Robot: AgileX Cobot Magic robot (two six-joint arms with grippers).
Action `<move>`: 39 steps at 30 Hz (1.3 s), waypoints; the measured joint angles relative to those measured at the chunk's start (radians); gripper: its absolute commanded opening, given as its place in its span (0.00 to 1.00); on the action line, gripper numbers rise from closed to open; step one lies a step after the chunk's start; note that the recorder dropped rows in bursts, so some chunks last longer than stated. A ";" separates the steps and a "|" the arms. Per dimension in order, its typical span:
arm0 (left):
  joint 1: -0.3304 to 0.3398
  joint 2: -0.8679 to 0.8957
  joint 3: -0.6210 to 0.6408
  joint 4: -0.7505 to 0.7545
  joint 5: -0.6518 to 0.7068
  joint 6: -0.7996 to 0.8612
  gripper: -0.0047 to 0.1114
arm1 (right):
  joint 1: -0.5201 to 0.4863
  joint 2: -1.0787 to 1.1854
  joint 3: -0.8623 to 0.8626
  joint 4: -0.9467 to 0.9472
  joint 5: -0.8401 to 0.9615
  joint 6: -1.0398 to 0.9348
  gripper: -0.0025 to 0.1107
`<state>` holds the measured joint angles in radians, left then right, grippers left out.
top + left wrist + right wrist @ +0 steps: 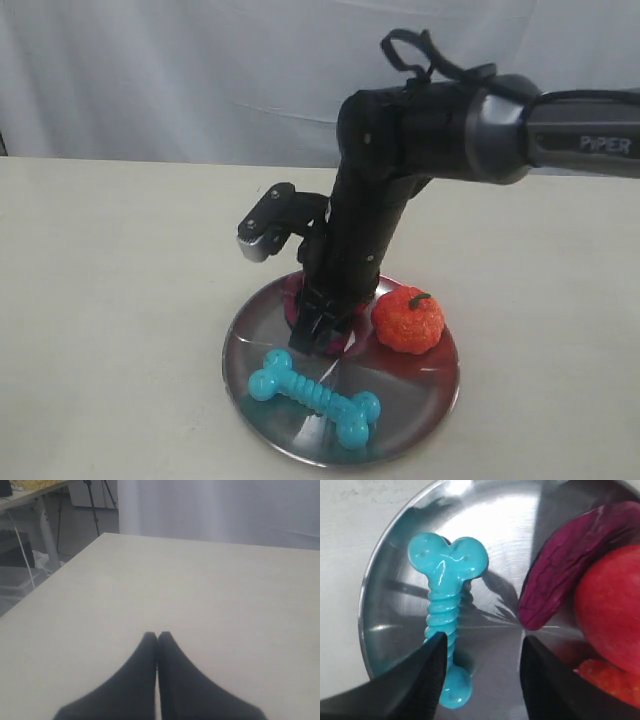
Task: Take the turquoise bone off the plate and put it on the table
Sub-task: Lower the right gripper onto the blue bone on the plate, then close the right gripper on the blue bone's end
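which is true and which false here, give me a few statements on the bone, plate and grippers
The bone lies on the plate. True.
The right gripper is shut on the bone. False: it is open and holds nothing.
The left gripper is shut. True.
The orange fruit sits off the plate. False: it is on the plate.

Turquoise bone (314, 396) flat on plate (250, 340)
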<state>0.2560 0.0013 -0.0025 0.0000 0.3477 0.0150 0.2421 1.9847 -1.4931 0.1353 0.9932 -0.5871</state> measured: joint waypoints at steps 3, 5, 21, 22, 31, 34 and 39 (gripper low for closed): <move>0.000 0.000 0.000 0.000 0.000 0.000 0.04 | 0.021 0.050 0.000 0.002 -0.007 0.010 0.42; 0.000 0.000 0.000 0.000 0.000 0.000 0.04 | 0.030 0.074 0.000 0.008 -0.018 0.012 0.45; 0.000 0.000 0.000 0.000 0.000 0.000 0.04 | 0.049 0.126 0.000 0.053 -0.041 0.012 0.54; 0.000 0.000 0.000 0.000 0.000 0.000 0.04 | 0.049 0.126 0.000 0.058 -0.041 0.012 0.54; 0.000 0.000 0.000 0.000 0.000 0.000 0.04 | 0.049 0.126 0.000 0.075 -0.041 0.012 0.54; 0.000 0.000 0.000 0.000 0.000 0.000 0.04 | 0.049 0.126 0.000 0.075 -0.041 0.012 0.54; 0.000 0.000 0.000 0.000 0.000 0.000 0.04 | 0.049 0.126 0.000 0.075 -0.041 0.016 0.54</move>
<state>0.2560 0.0013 -0.0025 0.0000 0.3477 0.0150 0.2912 2.1108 -1.4931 0.2106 0.9524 -0.5708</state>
